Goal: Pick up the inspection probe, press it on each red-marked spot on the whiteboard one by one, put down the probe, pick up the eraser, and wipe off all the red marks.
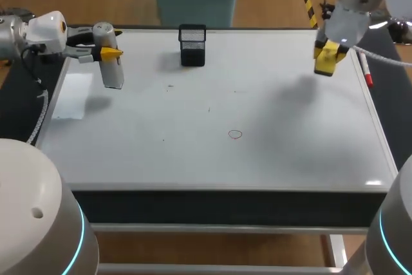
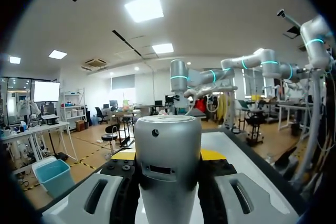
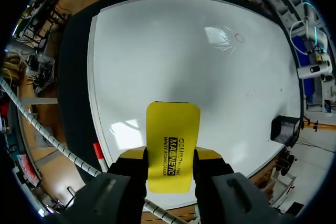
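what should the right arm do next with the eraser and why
Probably lower the right end effector toward the red circle near the middle front of the whiteboard. It is shut on the eraser, held above the board's far right corner, and that mark is not yet wiped.

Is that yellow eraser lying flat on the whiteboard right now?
No, the yellow eraser is gripped in the right pincer, held up above the whiteboard rather than resting on it.
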Controlling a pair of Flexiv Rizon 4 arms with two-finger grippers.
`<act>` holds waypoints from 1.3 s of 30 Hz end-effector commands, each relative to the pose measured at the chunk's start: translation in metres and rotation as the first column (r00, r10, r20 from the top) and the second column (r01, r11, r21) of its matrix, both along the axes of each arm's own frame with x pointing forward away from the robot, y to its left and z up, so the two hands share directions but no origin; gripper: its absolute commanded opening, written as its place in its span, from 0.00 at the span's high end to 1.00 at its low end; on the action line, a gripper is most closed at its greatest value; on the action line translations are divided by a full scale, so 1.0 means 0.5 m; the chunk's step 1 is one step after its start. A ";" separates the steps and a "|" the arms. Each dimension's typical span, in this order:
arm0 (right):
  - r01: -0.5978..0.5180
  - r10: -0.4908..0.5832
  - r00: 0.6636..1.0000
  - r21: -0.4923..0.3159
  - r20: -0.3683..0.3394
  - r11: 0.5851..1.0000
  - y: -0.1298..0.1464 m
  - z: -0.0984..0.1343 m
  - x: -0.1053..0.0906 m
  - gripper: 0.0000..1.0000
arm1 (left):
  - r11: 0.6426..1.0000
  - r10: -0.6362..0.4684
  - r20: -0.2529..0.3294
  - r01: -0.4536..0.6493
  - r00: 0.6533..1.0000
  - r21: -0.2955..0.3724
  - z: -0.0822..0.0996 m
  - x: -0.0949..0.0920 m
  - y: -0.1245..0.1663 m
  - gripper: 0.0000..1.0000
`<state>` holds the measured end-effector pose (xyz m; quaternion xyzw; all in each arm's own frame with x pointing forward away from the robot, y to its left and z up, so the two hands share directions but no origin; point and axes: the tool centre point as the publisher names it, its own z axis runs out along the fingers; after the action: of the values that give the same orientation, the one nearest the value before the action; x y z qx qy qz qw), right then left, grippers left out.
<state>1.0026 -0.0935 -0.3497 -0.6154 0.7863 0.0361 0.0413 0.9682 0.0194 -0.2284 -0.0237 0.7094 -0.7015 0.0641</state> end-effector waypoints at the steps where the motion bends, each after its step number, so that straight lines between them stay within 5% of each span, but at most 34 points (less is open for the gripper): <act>1: -0.018 0.019 0.998 -0.010 0.066 1.000 0.049 -0.012 -0.084 1.00 | 1.000 -0.001 -0.001 0.001 1.000 0.001 0.003 0.001 0.000 1.00; 13: -0.141 0.138 0.986 0.027 0.096 0.990 0.263 -0.041 -0.248 1.00 | 1.000 -0.001 -0.001 0.001 1.000 0.001 0.003 0.001 0.000 1.00; 21: -0.217 0.215 0.974 0.030 0.070 0.976 0.397 -0.049 -0.319 1.00 | 1.000 -0.001 -0.001 0.001 1.000 0.001 0.003 0.001 0.000 1.00; 39: -0.301 0.302 0.953 -0.039 0.024 0.953 0.511 -0.109 -0.346 1.00 | 1.000 -0.001 -0.001 0.001 1.000 0.001 0.003 0.001 0.000 1.00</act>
<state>0.8256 0.1539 -0.3994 -0.7285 0.6825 0.0311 0.0503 0.9688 0.0191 -0.2287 -0.0235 0.7091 -0.7018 0.0640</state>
